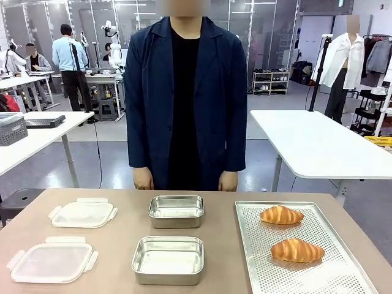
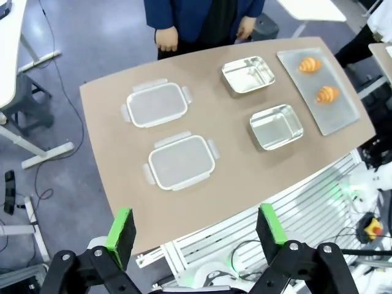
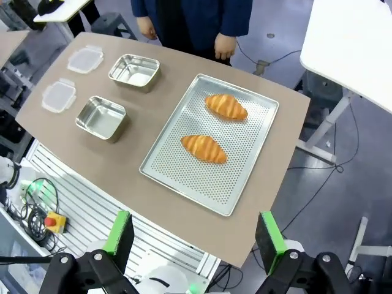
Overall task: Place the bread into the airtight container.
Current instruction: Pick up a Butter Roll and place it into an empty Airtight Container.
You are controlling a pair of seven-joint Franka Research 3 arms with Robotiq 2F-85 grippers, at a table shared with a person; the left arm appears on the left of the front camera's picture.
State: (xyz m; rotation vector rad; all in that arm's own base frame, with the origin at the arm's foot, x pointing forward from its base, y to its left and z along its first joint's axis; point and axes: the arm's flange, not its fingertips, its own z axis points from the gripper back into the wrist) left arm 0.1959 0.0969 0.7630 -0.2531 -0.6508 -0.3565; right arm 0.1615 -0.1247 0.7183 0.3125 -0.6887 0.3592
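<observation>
Two golden croissants lie on a perforated metal tray [image 1: 343, 275] at the table's right: a far croissant [image 1: 281, 215] [image 3: 226, 106] [image 2: 310, 64] and a near croissant [image 1: 297, 250] [image 3: 204, 148] [image 2: 327, 94]. Two empty steel containers stand mid-table, a far container [image 1: 176, 211] [image 3: 134, 71] [image 2: 248, 74] and a near container [image 1: 168, 260] [image 3: 101, 117] [image 2: 276, 126]. High above the table's left end my left gripper [image 2: 195, 228] hangs open, holding nothing. My right gripper [image 3: 193, 233] hangs open high above the tray's near side, also holding nothing.
Two clear plastic lids lie at the table's left, a far lid [image 1: 82, 214] [image 2: 156, 105] and a near lid [image 1: 51, 260] [image 2: 180, 161]. A person in a dark jacket stands at the far edge, hands [image 1: 143, 179] hanging down. White tables stand beyond on either side.
</observation>
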